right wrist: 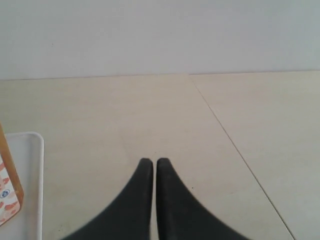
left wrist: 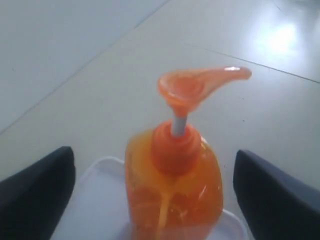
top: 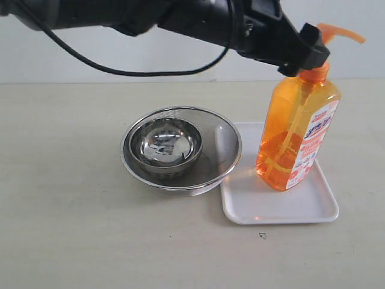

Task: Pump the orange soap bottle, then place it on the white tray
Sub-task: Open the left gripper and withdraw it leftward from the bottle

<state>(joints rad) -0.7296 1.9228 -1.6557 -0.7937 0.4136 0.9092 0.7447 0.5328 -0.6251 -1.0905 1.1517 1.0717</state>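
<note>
The orange soap bottle (top: 298, 135) stands upright on the white tray (top: 283, 208), its pump head (left wrist: 200, 85) raised on the white stem. My left gripper (top: 310, 51) reaches across to the bottle's neck from the left. In the left wrist view it (left wrist: 152, 165) is open, with the dark fingers (left wrist: 40, 185) wide apart on either side of the bottle (left wrist: 175, 185) and not touching it. The tray (left wrist: 95, 195) shows under the bottle. My right gripper (right wrist: 151, 161) is shut on nothing over bare table, with the bottle's label edge (right wrist: 7, 190) and the tray's corner (right wrist: 27, 150) off to one side.
A round steel mesh bowl (top: 225, 141) holding a smaller steel bowl (top: 165, 144) sits just left of the tray, touching its edge. The left arm and its black cable (top: 120, 69) span the upper part of the exterior view.
</note>
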